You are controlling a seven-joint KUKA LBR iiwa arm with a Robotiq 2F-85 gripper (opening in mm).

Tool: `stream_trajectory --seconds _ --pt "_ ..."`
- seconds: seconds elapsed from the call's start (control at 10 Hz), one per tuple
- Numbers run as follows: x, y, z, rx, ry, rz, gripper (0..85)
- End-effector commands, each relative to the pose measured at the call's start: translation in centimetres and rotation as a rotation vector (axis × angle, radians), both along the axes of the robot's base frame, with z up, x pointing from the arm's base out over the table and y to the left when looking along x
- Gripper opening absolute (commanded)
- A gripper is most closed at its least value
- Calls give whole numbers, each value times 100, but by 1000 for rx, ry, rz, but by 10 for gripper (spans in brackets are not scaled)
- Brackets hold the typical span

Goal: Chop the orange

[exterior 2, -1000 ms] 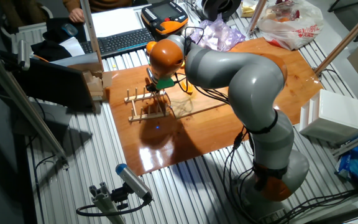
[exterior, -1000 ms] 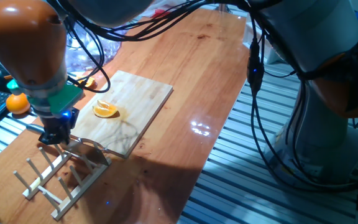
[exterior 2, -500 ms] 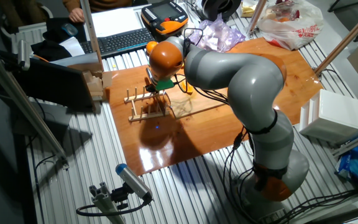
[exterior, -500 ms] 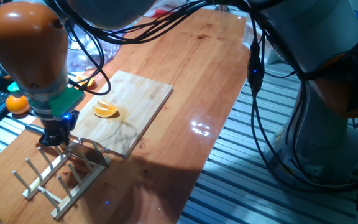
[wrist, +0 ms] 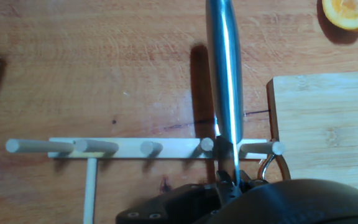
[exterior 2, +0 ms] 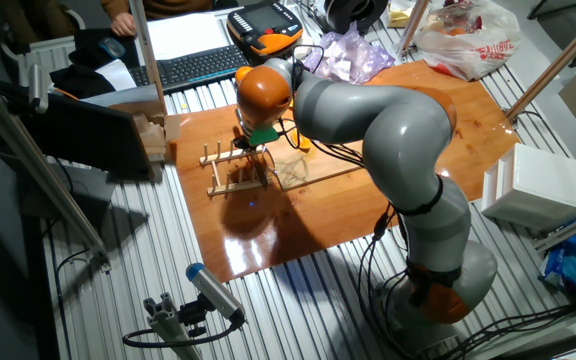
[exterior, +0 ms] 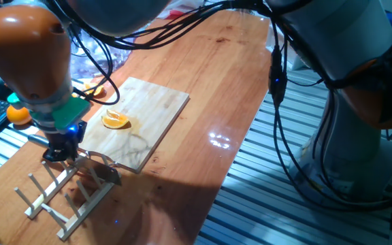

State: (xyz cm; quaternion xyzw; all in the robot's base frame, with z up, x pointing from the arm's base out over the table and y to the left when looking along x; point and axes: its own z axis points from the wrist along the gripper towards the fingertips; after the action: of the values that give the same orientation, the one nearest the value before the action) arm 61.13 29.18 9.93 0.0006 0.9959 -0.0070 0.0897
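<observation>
Small bright-orange wedge of orange (exterior: 116, 120) lying on pale wooden chopping board (exterior: 138, 119), beyond and right of black two-finger gripper (exterior: 61, 148) clamped on steel knife (wrist: 224, 81) at wooden peg rack (exterior: 63, 194).

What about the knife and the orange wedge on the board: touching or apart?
Apart. One fixed view shows bare board between the wedge and the knife.
</observation>
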Motion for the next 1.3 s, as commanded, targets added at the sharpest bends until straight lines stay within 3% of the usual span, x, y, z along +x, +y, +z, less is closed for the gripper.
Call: stream_trajectory --seconds 0.0,0.3,0.4,0.6,0.7,0.9,1.0,1.2 --pt "13 11 53 -9 12 4 170" --pt "27 14 456 12 104 4 170" --pt "3 -5 548 20 115 1 170" --pt "-84 -44 678 19 116 12 170" --pt "-128 -71 731 21 104 30 0" --pt "-152 -234 816 21 121 75 0" --pt "-147 -335 831 40 129 101 0" --pt "-131 -407 854 36 123 113 0"
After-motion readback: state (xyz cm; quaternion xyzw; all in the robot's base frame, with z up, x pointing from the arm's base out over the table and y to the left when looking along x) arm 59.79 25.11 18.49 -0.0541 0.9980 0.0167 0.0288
